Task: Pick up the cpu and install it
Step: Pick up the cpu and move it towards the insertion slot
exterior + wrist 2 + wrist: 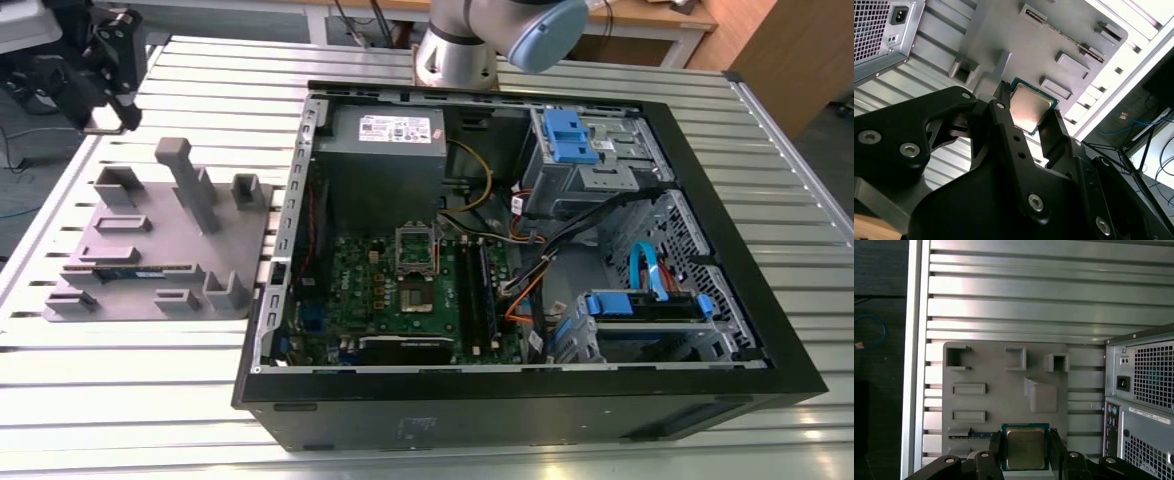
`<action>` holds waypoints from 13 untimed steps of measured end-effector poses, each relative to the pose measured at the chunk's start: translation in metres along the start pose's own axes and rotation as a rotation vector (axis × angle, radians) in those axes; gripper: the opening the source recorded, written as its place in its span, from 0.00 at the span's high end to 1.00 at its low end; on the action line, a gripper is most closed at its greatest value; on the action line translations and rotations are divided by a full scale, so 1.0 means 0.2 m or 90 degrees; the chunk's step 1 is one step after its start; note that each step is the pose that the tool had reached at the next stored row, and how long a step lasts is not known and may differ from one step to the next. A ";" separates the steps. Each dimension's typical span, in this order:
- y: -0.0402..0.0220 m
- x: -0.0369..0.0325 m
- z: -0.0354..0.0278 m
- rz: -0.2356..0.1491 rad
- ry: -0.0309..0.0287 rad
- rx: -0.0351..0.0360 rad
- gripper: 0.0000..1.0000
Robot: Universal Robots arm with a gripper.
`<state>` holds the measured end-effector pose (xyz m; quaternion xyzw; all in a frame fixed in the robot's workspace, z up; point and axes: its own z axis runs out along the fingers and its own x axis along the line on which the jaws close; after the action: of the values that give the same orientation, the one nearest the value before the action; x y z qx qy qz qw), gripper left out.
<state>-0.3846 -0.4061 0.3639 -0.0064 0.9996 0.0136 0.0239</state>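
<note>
Within gripper [1025, 440]: cpu [1024, 450] held.
Clenched on two opposite cpu edges; silver top faced the wrist, grey fixture plate [1004, 402] beyond.

Exterior view: bright, even overhead light. The slatted metal table [120, 370] shows white glare bands near its front edge. The computer case [534, 410] interior is dimmer, with soft shade.

Second wrist view: the cpu [1029, 106] lid carries a warm pinkish reflection. The gripper [1027, 114] body is black, almost a silhouette.

First wrist view: the slats are streaked with glare and the floor [879, 390] is dark.
</note>
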 end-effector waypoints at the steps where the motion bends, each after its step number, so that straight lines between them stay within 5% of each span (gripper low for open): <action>1: 0.000 -0.007 0.000 0.000 0.0000 0.0000 0.53; 13: -0.001 -0.087 0.004 0.000 0.0000 0.0000 0.53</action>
<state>-0.3673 -0.4061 0.3639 -0.0064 0.9996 0.0136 0.0238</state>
